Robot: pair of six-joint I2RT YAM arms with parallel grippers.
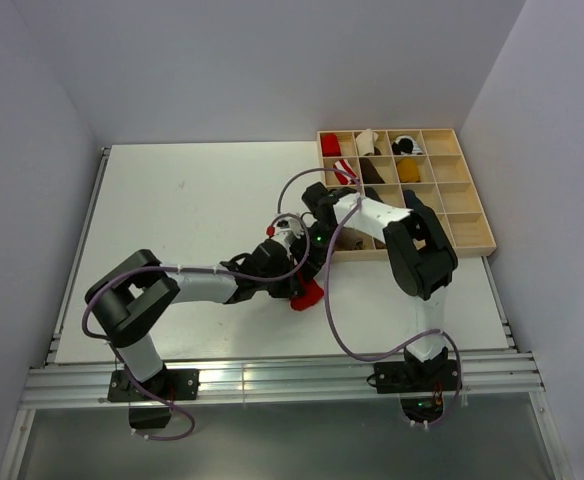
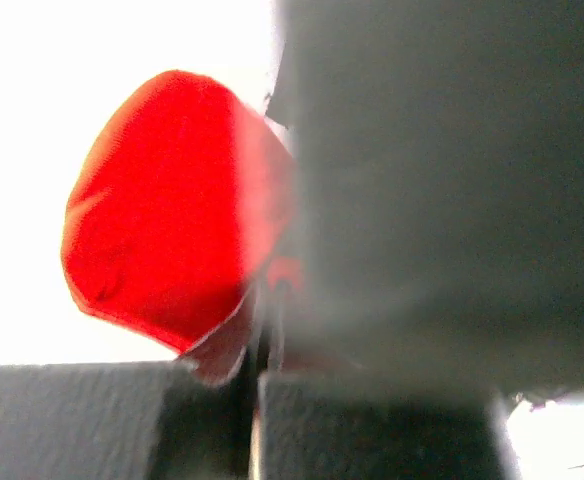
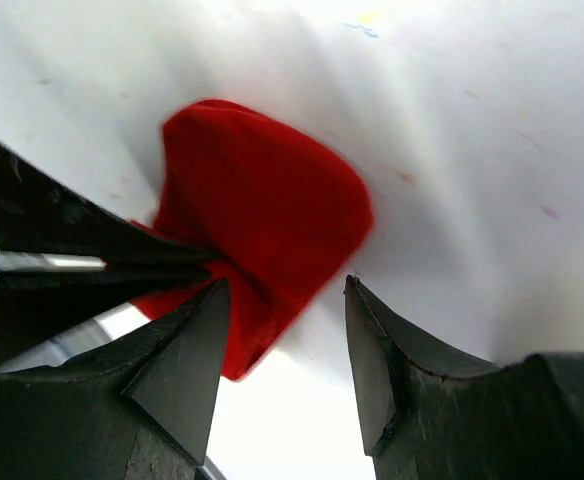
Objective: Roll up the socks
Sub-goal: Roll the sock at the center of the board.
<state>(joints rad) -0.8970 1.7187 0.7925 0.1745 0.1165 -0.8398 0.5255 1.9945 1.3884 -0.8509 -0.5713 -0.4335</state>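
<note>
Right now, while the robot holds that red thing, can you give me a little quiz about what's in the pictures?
1. True or false: the left jaws are shut on the red sock.
2. Which stand open? A) the left jaws B) the right jaws C) both
3. Fill in the word: the wooden tray with sock bundles sits at the far ____ corner of the table, as the robot sees it.

Key: 1 true. 2 B. 3 right.
</note>
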